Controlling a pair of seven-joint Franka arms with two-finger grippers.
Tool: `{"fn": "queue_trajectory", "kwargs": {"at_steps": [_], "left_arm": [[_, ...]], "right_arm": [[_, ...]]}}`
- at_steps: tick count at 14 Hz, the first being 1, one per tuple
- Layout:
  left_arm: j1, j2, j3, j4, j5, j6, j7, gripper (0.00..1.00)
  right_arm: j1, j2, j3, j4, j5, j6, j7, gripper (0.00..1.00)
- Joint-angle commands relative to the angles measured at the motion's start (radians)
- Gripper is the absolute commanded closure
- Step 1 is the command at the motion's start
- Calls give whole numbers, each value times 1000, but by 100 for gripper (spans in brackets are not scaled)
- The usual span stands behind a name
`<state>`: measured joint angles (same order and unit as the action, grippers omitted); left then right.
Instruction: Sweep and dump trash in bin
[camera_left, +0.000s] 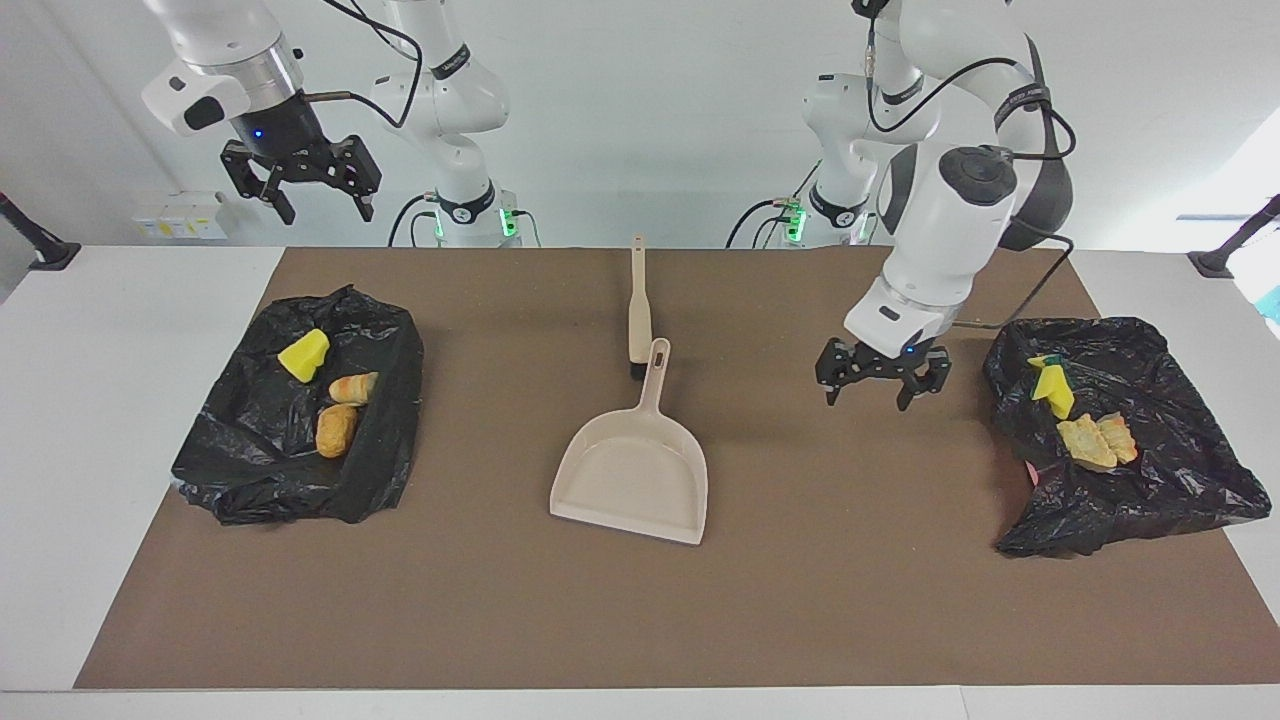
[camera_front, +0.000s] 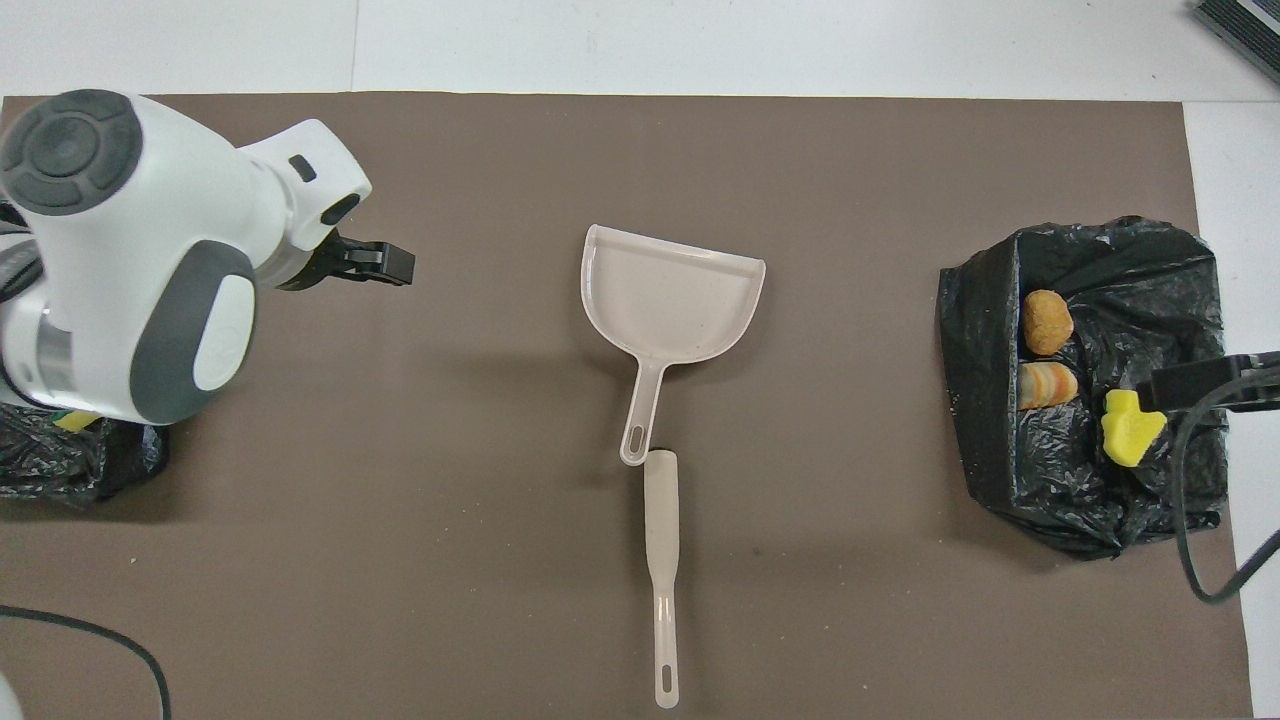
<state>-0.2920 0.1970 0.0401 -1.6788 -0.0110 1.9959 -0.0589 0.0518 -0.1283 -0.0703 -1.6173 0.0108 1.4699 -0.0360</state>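
Sweep done: the trash (camera_left: 328, 390) lies in black bags (camera_left: 250, 460) at both table ends.
Dustpan (camera_left: 633, 478) set down empty; left gripper (camera_left: 882, 373) and raised right gripper (camera_left: 300, 180) both spread, empty; only parking seems left.

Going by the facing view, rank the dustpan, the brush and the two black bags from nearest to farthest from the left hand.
From the left hand, open over the mat:
1. Black bag at the left arm's end, right beside it.
2. Dustpan, mid-table.
3. Brush, mid-table; too close to the dustpan to call.
4. Black bag at the right arm's end.
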Motion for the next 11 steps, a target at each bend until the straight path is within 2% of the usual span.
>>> {"fn": "queue_trajectory", "kwargs": {"at_steps": [1, 3, 8, 11], "left_arm": [[74, -53, -11, -6, 10, -67, 92, 0], [131, -83, -9, -6, 10, -112, 149, 0], [229, -158, -9, -3, 10, -221, 152, 0], [238, -201, 0, 14, 19, -317, 139, 0]], "right_arm": [[-4, -17, 4, -24, -2, 10, -24, 0], [-4, -17, 0, -24, -2, 0, -25, 0], [-3, -10, 3, -15, -21, 18, -27, 0], [-3, -13, 4, -18, -20, 17, -21, 0]]}}
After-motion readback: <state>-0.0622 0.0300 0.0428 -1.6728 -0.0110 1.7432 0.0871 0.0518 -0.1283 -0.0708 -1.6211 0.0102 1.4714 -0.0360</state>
